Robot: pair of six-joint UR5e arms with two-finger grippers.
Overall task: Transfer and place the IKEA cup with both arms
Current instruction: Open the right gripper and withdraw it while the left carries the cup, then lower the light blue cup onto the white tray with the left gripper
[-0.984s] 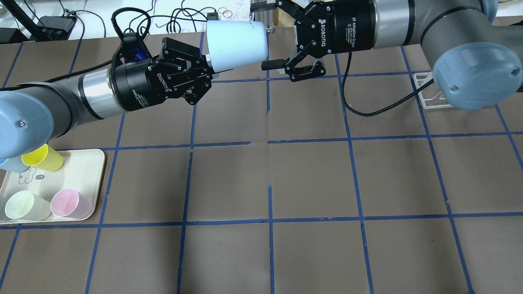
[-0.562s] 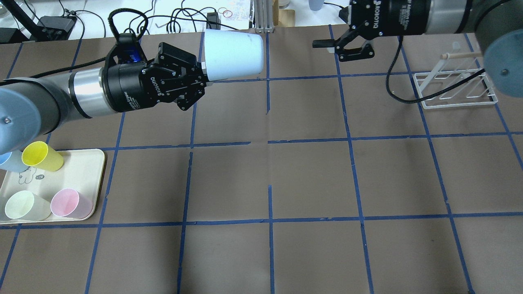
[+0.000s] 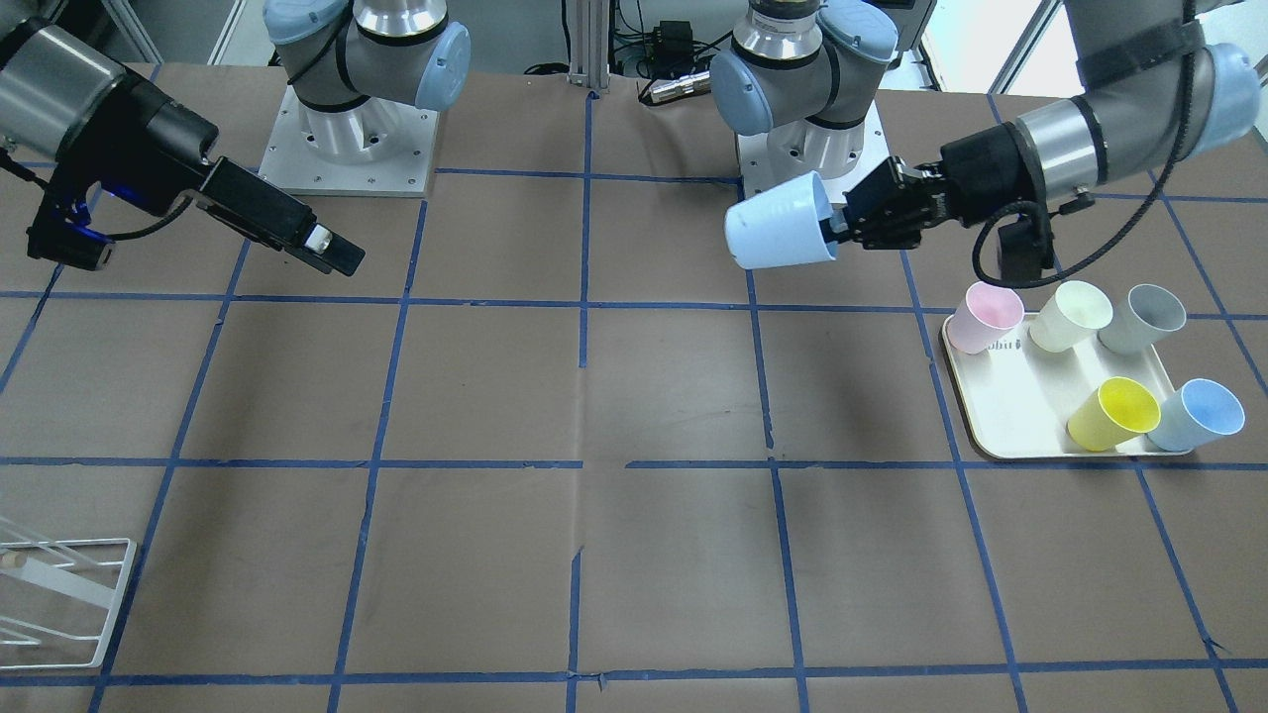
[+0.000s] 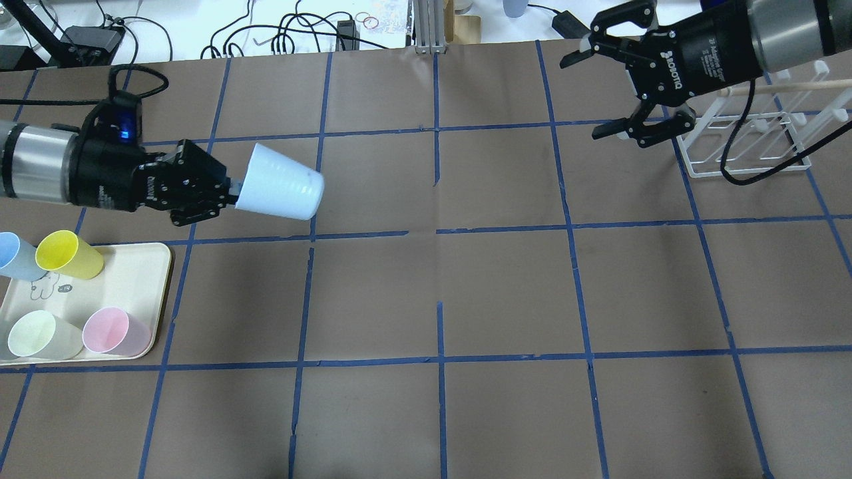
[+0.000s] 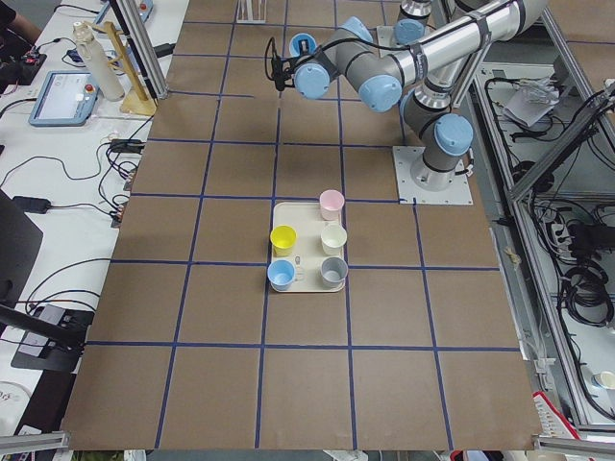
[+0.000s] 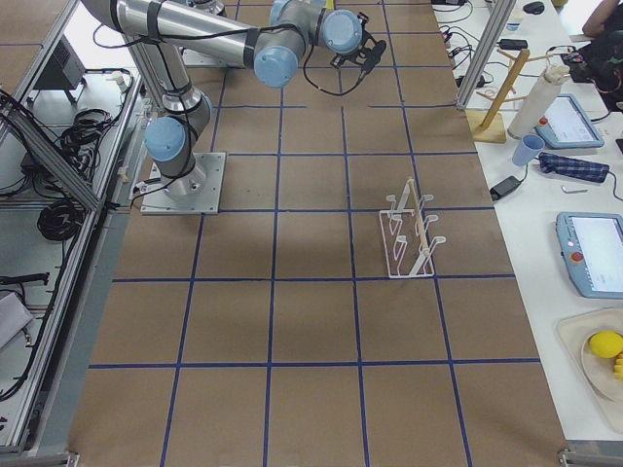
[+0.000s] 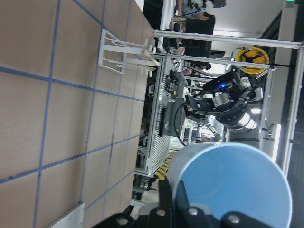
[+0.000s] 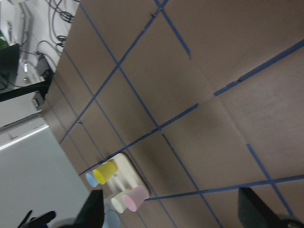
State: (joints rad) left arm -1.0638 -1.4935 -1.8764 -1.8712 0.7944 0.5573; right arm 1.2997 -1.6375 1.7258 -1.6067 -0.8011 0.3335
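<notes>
The light sky-blue IKEA cup (image 4: 279,189) lies on its side in the air, base pointing toward the table's middle. My left gripper (image 4: 229,193) is shut on its rim. In the front-facing view the cup (image 3: 778,236) hangs above the table, held by the left gripper (image 3: 840,230). The left wrist view shows the cup's rim (image 7: 237,190) close up. My right gripper (image 4: 583,98) is open and empty, far to the right, beside the white wire rack (image 4: 752,143). The right wrist view shows its spread fingertips (image 8: 95,209) over bare table.
A cream tray (image 4: 136,283) at the left holds yellow (image 4: 66,254), pink (image 4: 113,330), pale green (image 4: 40,334) and blue (image 4: 13,256) cups; a grey cup (image 3: 1144,319) also shows on it. Cables and boxes lie beyond the table's far edge.
My left gripper has carried the cup left and toward the robot, lower over the table. My right gripper has drawn back to the right, by the rack, still open.
</notes>
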